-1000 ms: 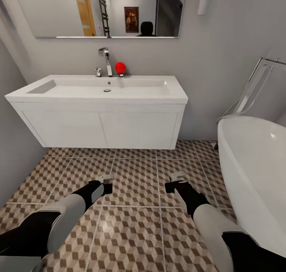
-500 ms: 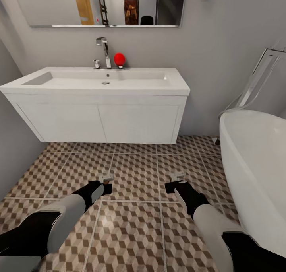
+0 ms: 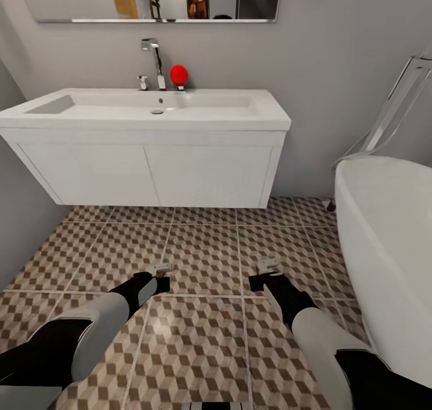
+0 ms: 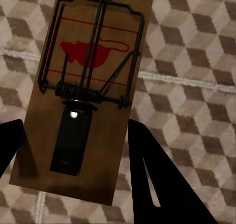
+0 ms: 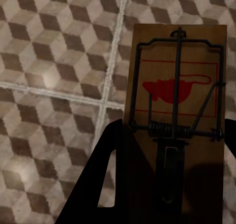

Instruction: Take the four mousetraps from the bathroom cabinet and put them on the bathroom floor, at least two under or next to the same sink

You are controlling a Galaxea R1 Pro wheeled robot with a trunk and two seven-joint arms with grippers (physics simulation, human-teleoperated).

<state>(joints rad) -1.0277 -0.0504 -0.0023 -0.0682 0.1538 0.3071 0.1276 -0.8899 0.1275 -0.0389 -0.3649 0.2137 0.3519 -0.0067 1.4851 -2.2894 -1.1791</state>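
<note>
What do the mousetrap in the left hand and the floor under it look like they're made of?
The mousetrap in the left hand looks like a flat matte brown wooden board with a red mouse print, carrying a dark wire frame and coiled spring, apparently metal. The bathroom floor looks like ceramic tile: square slabs, pale grout lines, a printed cube pattern and a soft glare spot suggesting a slight sheen.
</note>
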